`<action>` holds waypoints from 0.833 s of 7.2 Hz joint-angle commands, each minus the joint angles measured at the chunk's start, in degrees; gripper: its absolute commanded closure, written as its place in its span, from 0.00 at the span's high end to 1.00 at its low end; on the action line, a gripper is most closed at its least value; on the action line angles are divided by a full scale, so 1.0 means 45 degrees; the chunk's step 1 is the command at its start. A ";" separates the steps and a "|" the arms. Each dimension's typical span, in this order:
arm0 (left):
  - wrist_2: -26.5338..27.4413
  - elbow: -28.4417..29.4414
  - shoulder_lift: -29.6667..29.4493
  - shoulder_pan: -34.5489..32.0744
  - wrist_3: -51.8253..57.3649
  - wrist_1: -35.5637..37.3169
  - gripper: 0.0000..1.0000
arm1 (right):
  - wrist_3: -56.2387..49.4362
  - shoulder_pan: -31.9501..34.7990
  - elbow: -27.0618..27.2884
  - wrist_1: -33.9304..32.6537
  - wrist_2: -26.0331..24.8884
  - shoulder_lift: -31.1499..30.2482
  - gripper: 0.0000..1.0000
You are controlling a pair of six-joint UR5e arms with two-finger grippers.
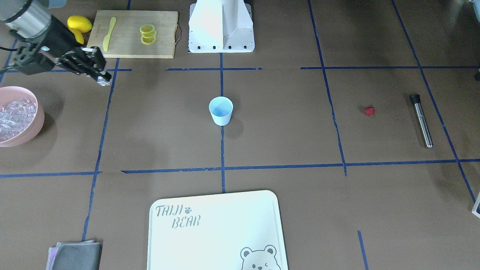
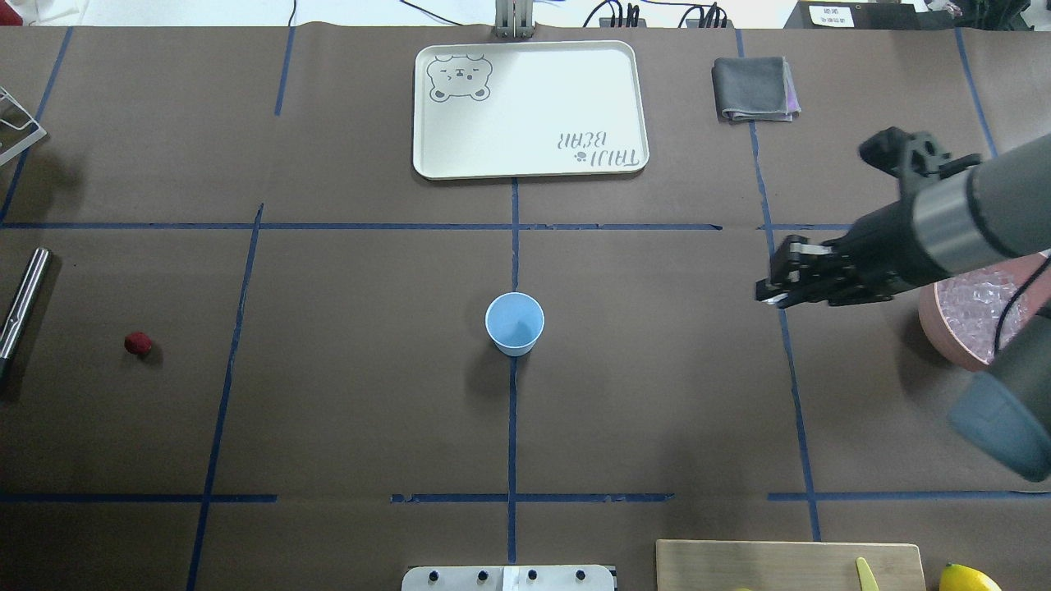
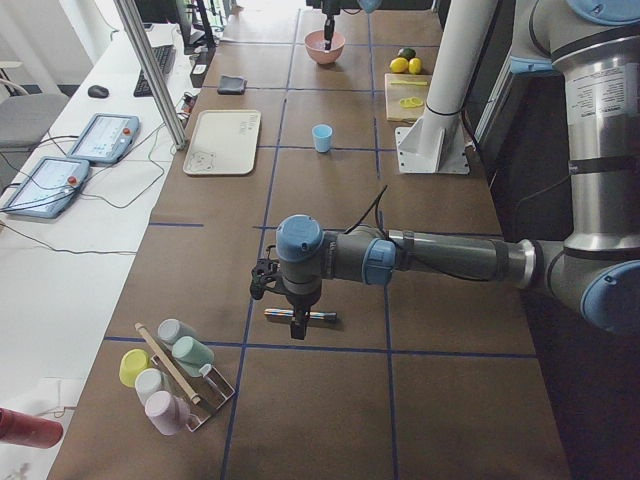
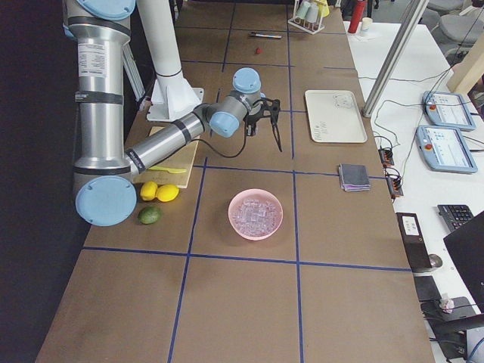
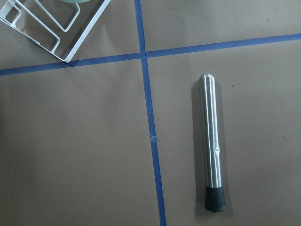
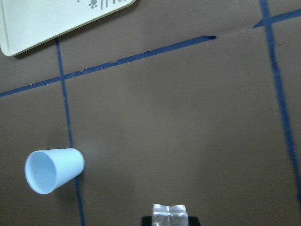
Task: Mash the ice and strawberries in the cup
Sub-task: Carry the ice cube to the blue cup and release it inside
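The white cup [image 2: 515, 324] stands upright at the table's middle, and its bluish inside looks bare. My right gripper [image 2: 772, 287] hovers between the cup and the pink bowl [image 2: 932, 324] of ice. It is shut on one clear ice cube [image 6: 169, 214], which shows at the bottom of the right wrist view. The red strawberry [image 2: 138, 343] lies alone far on the left side. My left gripper [image 3: 297, 330] hangs over the steel muddler [image 5: 212, 146]. It shows only in the exterior left view, so I cannot tell whether it is open or shut.
A white bear tray [image 2: 530, 107] and a grey cloth [image 2: 754, 89] lie at the far side. A wooden board [image 1: 133, 33] with lemon slices and a yellow knife sits by the robot's base, with lemons [image 1: 79, 24] beside it. A cup rack [image 3: 170, 375] is past the muddler.
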 commanded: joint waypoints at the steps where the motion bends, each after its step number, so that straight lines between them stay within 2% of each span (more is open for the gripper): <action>1: -0.0019 -0.0018 0.0020 0.0000 0.0004 -0.0006 1.00 | 0.1704 -0.2072 -0.1009 -0.2926 -0.1618 0.3900 0.02; 3: -0.0020 -0.0038 0.0020 0.0000 -0.0015 0.0013 1.00 | 0.3086 -0.3325 -0.3018 -0.3080 -0.3472 0.5863 0.00; 5: -0.0020 -0.0057 0.0020 0.0000 -0.0015 -0.0006 1.00 | 0.3462 -0.3758 -0.4991 -0.2982 -0.4256 0.7076 0.00; 6: -0.0020 -0.0077 0.0020 -0.0019 -0.0015 0.0013 1.00 | 0.3811 -0.3760 -0.5523 -0.2382 -0.4358 0.7159 0.01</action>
